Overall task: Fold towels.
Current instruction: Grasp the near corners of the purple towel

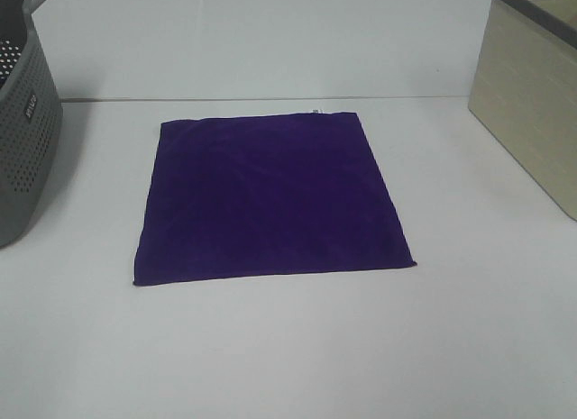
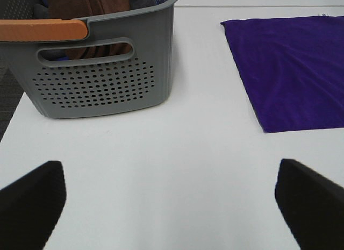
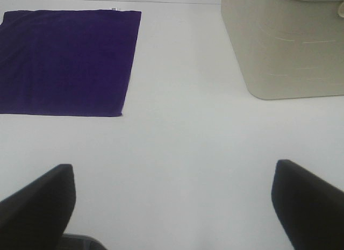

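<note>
A deep purple towel [image 1: 270,198] lies flat and unfolded in the middle of the white table, a tiny white tag [image 1: 314,111] at its far edge. The towel [image 2: 293,67] also shows in the left wrist view and the towel [image 3: 67,59] in the right wrist view. My left gripper [image 2: 172,207] is open over bare table, short of the towel's left side. My right gripper [image 3: 172,207] is open too, over bare table off the towel's right side. Neither gripper shows in the high view. Nothing is between either pair of fingers.
A grey perforated basket [image 1: 25,122] with an orange handle [image 2: 43,29] stands at the left, brown and blue cloth inside. A beige bin [image 1: 532,104] stands at the right. The white table [image 1: 288,347] runs on in front of the towel.
</note>
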{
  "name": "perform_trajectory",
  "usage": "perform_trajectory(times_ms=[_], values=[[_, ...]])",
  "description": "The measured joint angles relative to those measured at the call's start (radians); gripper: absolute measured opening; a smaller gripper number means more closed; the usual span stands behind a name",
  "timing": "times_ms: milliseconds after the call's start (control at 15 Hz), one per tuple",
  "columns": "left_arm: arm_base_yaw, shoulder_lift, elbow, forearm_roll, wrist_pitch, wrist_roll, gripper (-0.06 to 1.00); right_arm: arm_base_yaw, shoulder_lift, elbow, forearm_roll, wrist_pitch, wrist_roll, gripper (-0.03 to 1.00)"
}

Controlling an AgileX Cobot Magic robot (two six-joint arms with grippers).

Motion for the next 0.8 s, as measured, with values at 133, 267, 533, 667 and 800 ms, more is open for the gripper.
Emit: perform_trajectory(times_ms=[133, 267, 533, 667, 800], values=[[0.000, 0.000, 0.000, 0.000, 0.000, 0.000, 0.99, 0.000, 0.000, 0.000, 0.000, 0.000, 0.000, 0.96], [0.000, 0.000, 0.000, 0.000, 0.000, 0.000, 0.99, 0.000, 0.000, 0.000, 0.000, 0.000, 0.000, 0.96], [0.000, 0.000, 0.000, 0.000, 0.000, 0.000, 0.99, 0.000, 0.000, 0.000, 0.000, 0.000, 0.000, 0.96], [0.000, 0.000, 0.000, 0.000, 0.000, 0.000, 0.99, 0.000, 0.000, 0.000, 0.000, 0.000, 0.000, 0.96], [0.000, 0.000, 0.000, 0.000, 0.000, 0.000, 0.99, 0.000, 0.000, 0.000, 0.000, 0.000, 0.000, 0.96]])
